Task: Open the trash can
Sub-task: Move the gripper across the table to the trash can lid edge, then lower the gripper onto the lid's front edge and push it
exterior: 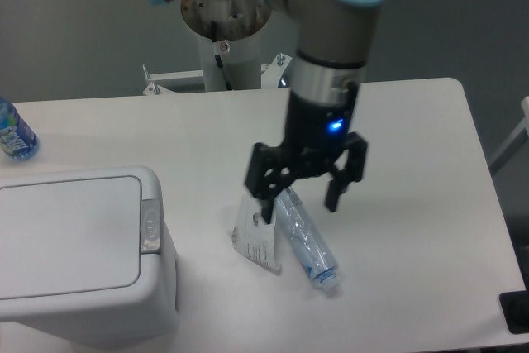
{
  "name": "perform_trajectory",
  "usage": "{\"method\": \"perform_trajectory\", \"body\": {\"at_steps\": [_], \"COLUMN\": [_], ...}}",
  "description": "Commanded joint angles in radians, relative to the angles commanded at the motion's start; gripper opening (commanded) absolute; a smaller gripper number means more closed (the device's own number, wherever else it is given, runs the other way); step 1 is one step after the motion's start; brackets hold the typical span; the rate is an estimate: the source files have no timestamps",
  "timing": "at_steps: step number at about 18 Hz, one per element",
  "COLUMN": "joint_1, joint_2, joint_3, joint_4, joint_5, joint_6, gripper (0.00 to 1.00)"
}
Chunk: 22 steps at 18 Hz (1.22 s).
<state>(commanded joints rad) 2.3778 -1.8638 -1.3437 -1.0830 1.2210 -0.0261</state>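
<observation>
There your gripper (pixel 298 207) hung mid-frame, fingers (pixel 266 207) spread wide and empty, while the trash can (pixel 78 255) sat lower left, lid down.

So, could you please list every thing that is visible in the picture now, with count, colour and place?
trash can: one, white, front left of the table, lid shut, grey button strip on its right edge.
clear bottle: one, transparent, lying on its side near the middle of the table, below the gripper.
white packet: one, white with small print, lying against the left side of the clear bottle.
blue bottle: one, blue, at the far left edge of the table, partly cut off.
table: one, white.
black object: one, at the lower right edge, cannot tell what it is.
arm base: one, grey, behind the table.
gripper: one, black, fingers open, above the clear bottle.
</observation>
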Motion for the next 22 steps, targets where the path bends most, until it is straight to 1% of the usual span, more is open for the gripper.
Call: {"method": "perform_trajectory", "body": {"at_steps": [2,7,16,22], "joint_1": [-0.020,-0.060,-0.100,-0.101], "joint_2": [0.005,0.006,0.006,0.006], "joint_3": [-0.024,-0.026,-0.028,-0.038], "joint_4": [0.002,0.002,0.002,0.002], "joint_5": [0.000,0.005,0.005,0.005], "joint_6": [-0.015,-0.040,-0.069,-0.072], "gripper": [1.00,1.00,1.00,1.00]}}
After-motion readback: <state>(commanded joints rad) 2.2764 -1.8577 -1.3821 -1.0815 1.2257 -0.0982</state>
